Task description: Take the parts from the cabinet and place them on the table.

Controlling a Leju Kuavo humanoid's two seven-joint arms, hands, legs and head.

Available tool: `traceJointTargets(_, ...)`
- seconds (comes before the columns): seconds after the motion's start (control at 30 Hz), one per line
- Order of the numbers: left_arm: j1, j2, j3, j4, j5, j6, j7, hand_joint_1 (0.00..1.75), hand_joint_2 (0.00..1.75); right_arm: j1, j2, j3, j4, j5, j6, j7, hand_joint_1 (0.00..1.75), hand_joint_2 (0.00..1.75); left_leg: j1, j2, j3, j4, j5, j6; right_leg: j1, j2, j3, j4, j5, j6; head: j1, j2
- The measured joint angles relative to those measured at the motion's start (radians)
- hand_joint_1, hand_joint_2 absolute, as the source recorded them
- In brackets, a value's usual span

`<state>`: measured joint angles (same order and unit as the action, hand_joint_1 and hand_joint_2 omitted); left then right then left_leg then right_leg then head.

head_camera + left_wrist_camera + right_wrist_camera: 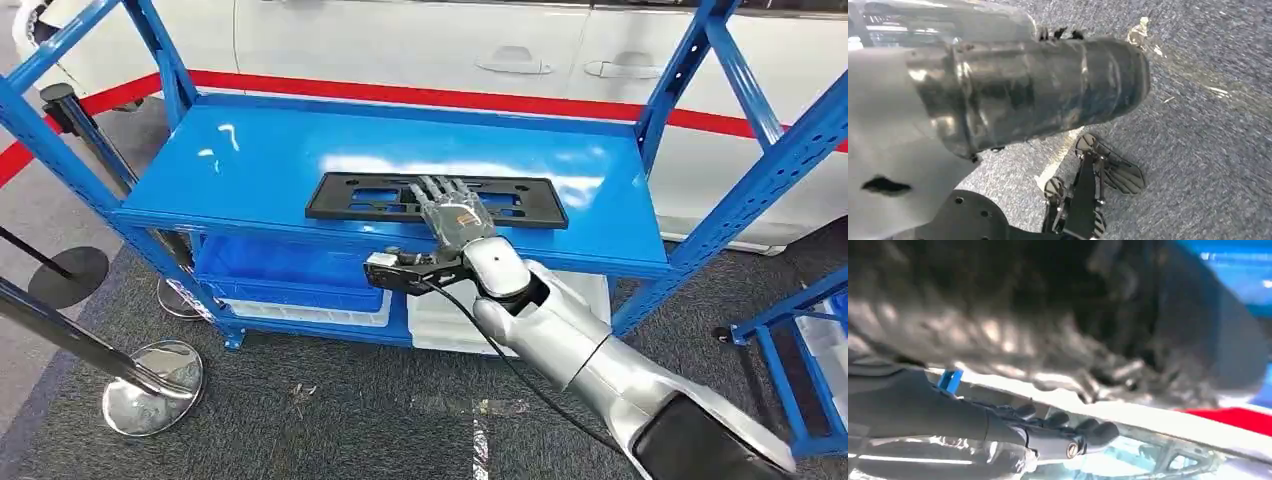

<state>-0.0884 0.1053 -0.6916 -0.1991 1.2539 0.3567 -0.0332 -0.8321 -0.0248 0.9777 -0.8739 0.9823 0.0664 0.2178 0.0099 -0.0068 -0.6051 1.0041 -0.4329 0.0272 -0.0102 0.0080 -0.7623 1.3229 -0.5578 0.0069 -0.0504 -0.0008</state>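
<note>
Your right hand (452,212) lies flat, fingers spread, on the black frame part (345,196) lying on the blue shelf (250,160), likely bracing it before a grip; left hand's state cannot be told.

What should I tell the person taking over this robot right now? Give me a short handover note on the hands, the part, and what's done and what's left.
Right hand: stretched out over the black plastic frame part, fingers lying on its top; whether it grips yet cannot be told.
Left hand: hangs down by the carpeted floor, nothing seen in it; fingers too blurred to judge.
Part: lies flat on the top shelf of the blue rack, near the front edge.
Done: the reach to the part.
Left: secure the grip, lift the part off, carry it to the table and set it down.
</note>
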Motion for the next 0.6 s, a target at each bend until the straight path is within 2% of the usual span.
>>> traceJointTargets(0.03,0.001,0.0,0.0,0.0,0.004,0.001,0.0,0.0,0.0,0.001,0.0,0.0,0.003,0.0,0.0,0.0,0.0,0.0,-0.001,-0.001,0.001,0.003,-0.003,-0.002,0.0,0.0,0.014,-0.042,0.032,-0.002,0.0,0.0)
traceJointTargets(0.07,0.001,0.0,0.0,0.0,0.004,0.002,0.0,0.0,0.0,0.001,0.0,0.0,0.006,0.0,0.0,0.0,0.0,0.0,-0.001,-0.002,0.003,0.007,-0.007,-0.004,0.001,0.0,0.05,-0.121,0.081,-0.007,0.0,0.0)
traceJointTargets(0.1,0.001,0.0,0.0,0.0,0.005,0.002,0.002,0.0,0.0,0.0,0.0,0.0,0.007,0.0,-0.002,0.0,0.0,0.0,-0.001,-0.002,0.006,0.013,-0.014,-0.008,0.002,0.0,0.098,-0.223,0.132,-0.013,0.0,0.0)
traceJointTargets(0.13,0.001,-0.001,0.0,0.0,0.005,0.002,0.003,0.0,0.0,0.0,0.0,0.0,0.008,0.0,-0.003,0.0,0.0,0.0,-0.001,-0.002,0.005,0.016,-0.02,-0.012,0.005,0.0,0.122,-0.267,0.122,-0.02,-0.001,0.0)
traceJointTargets(0.17,-0.001,-0.001,0.0,0.0,0.006,0.003,0.003,0.0,0.0,0.0,0.0,0.0,0.009,0.0,-0.005,-0.002,0.0,0.0,-0.008,-0.003,0.001,0.026,-0.024,-0.018,0.009,0.0,0.128,-0.278,0.123,-0.019,-0.003,0.0)
traceJointTargets(0.23,0.0,0.0,0.0,0.0,0.006,0.004,0.003,0.0,0.0,0.001,0.0,0.0,0.013,0.0,-0.006,-0.003,0.0,0.0,-0.003,-0.003,0.004,0.017,-0.023,-0.027,0.013,0.003,0.127,-0.275,0.12,-0.025,0.0,0.0)
traceJointTargets(0.27,0.0,0.0,0.0,0.0,0.006,0.005,0.003,0.0,0.0,0.0,0.0,0.0,0.017,0.0,-0.006,-0.002,0.0,0.0,-0.003,-0.003,0.008,0.015,-0.022,-0.033,0.012,0.004,0.129,-0.279,0.122,-0.031,-0.001,0.0)
traceJointTargets(0.3,0.0,0.002,0.0,0.0,0.006,0.005,0.003,0.0,0.0,0.0,0.001,0.0,0.018,0.0,-0.006,-0.003,0.0,0.0,-0.005,-0.003,0.012,0.016,-0.026,-0.038,0.003,0.003,0.135,-0.286,0.124,-0.035,0.0,0.0)
traceJointTargets(0.33,0.0,0.0,0.0,0.0,0.006,0.005,0.003,0.0,0.0,0.0,0.001,0.0,0.018,0.0,-0.007,-0.003,0.0,0.0,-0.003,0.0,0.005,0.032,-0.041,-0.043,-0.001,0.003,0.143,-0.291,0.124,-0.039,-0.003,0.0)
traceJointTargets(0.37,-0.001,0.0,0.0,0.0,0.007,0.005,0.003,0.0,0.0,-0.002,0.001,0.0,0.018,0.0,-0.007,-0.003,0.0,0.0,-0.002,0.001,-0.016,0.082,-0.07,-0.05,-0.002,0.002,0.144,-0.291,0.122,-0.043,-0.008,0.0)
traceJointTargets(0.43,-0.001,0.002,0.0,0.0,0.007,0.005,0.003,0.0,0.0,0.0,0.001,0.0,0.021,-0.001,-0.008,-0.009,0.0,0.0,0.002,0.001,-0.099,0.244,-0.136,-0.06,0.0,0.001,0.146,-0.291,0.119,-0.048,-0.01,0.0)
traceJointTargets(0.47,0.0,0.002,0.0,0.0,0.008,0.005,0.003,0.0,0.0,0.002,0.001,0.0,0.024,-0.002,-0.008,-0.01,0.0,0.0,0.003,0.001,-0.133,0.3,-0.146,-0.063,0.0,0.001,0.147,-0.291,0.117,-0.049,-0.01,0.0)
traceJointTargets(0.5,0.001,0.002,0.0,0.0,0.009,0.005,0.003,0.0,0.0,0.005,0.002,0.0,0.026,-0.003,-0.009,-0.011,0.0,0.0,0.003,0.001,-0.143,0.308,-0.134,-0.063,0.0,0.001,0.149,-0.29,0.116,-0.049,-0.01,0.0)
traceJointTargets(0.53,0.003,0.001,0.0,0.0,0.01,0.005,0.003,0.0,0.0,0.006,0.002,0.0,0.027,-0.004,-0.009,-0.011,0.0,0.0,0.003,0.001,-0.132,0.273,-0.102,-0.063,0.0,0.002,0.152,-0.29,0.113,-0.048,-0.01,0.0)
traceJointTargets(0.57,0.003,0.002,0.0,0.0,0.01,0.005,0.003,0.0,0.0,0.006,0.002,0.0,0.028,-0.004,-0.009,-0.011,0.0,0.0,0.004,0.001,-0.1,0.198,-0.053,-0.061,0.0,0.003,0.157,-0.29,0.11,-0.047,-0.01,0.0)
traceJointTargets(0.6,0.001,0.002,0.0,0.0,0.01,0.005,0.003,0.0,0.0,0.006,0.004,0.0,0.029,-0.004,-0.01,-0.011,0.0,0.0,0.004,0.001,-0.055,0.1,-0.001,-0.057,0.0,0.004,0.163,-0.29,0.107,-0.045,-0.01,0.0)
